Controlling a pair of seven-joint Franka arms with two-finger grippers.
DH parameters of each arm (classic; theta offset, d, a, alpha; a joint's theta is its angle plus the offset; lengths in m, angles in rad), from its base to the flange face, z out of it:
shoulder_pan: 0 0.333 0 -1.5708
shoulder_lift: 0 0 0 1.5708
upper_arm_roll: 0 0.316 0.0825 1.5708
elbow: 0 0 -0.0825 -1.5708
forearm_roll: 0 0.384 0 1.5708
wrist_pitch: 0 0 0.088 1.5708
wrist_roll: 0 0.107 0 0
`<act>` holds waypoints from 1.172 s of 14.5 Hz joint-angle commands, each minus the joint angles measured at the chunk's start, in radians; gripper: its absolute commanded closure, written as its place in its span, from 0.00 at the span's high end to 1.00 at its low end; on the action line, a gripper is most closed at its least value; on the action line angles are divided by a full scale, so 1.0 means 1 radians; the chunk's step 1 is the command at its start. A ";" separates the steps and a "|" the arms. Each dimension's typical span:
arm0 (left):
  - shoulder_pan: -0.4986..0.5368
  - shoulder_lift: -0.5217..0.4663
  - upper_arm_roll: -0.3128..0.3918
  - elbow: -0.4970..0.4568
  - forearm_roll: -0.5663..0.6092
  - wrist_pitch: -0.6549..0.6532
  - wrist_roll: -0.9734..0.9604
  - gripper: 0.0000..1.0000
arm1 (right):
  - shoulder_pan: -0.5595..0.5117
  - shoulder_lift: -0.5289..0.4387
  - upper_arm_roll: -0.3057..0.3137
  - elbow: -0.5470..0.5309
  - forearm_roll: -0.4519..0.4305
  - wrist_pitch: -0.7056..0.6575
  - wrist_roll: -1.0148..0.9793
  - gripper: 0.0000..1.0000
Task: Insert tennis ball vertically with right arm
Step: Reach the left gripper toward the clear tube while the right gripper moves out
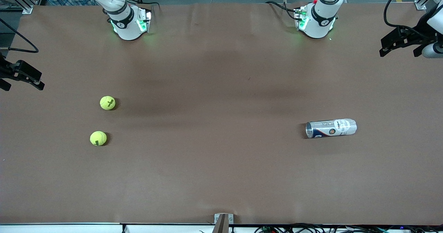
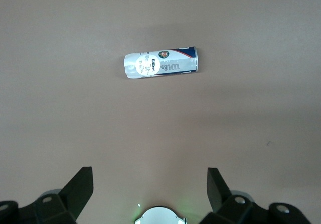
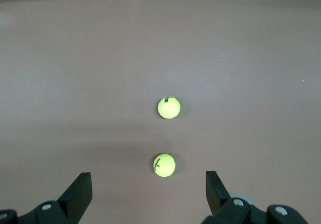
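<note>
The table point(image 1: 221, 163) is lying under a smooth, matte brown sheet with faint creases, reaching nearly to every edge of the front view. That view alone is showing both white arm bases along the edge where the robots stand, green lights glowing on them.

The can point(image 1: 331, 128) is lying on its side toward the left arm's end of the table, roughly midway between the robots' edge and the camera's edge. It is a clear plastic tube with a printed white and blue label and a metal rim. In the left wrist view the can point(image 2: 161, 64) is showing its lettering plainly, which the front view is leaving too small to read; no balls are showing there.

Two fuzzy yellow-green tennis balls are sitting toward the right arm's end, well apart from the can. One ball point(image 1: 107, 102) is sitting closer to the robots' edge, the other ball point(image 1: 98, 138) nearer the camera's edge, a clear gap between them. The right wrist view is showing both, point(image 3: 164, 165) and point(image 3: 169, 107), with dark print on each, and no can.

The left gripper point(image 2: 150, 189) is hanging over bare table near the can, its black fingers spread wide and holding nothing. The right gripper point(image 3: 149, 191) is hanging over the table by the balls, fingers likewise spread apart and holding nothing. Both arms are waiting.
</note>
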 commanded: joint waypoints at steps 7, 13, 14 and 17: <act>0.007 0.010 -0.016 0.000 -0.004 0.004 -0.017 1.00 | -0.004 0.002 0.003 0.011 -0.012 -0.013 0.009 1.00; 0.028 0.053 0.001 -0.002 0.009 0.031 -0.132 1.00 | -0.007 0.008 0.003 0.011 -0.012 -0.013 0.009 1.00; 0.034 0.068 0.002 -0.003 0.025 0.029 -0.204 1.00 | -0.007 0.017 0.003 0.011 -0.012 -0.013 0.007 1.00; 0.046 0.105 -0.001 -0.014 0.088 0.037 -0.267 1.00 | -0.001 0.035 0.003 0.010 -0.012 -0.011 0.006 1.00</act>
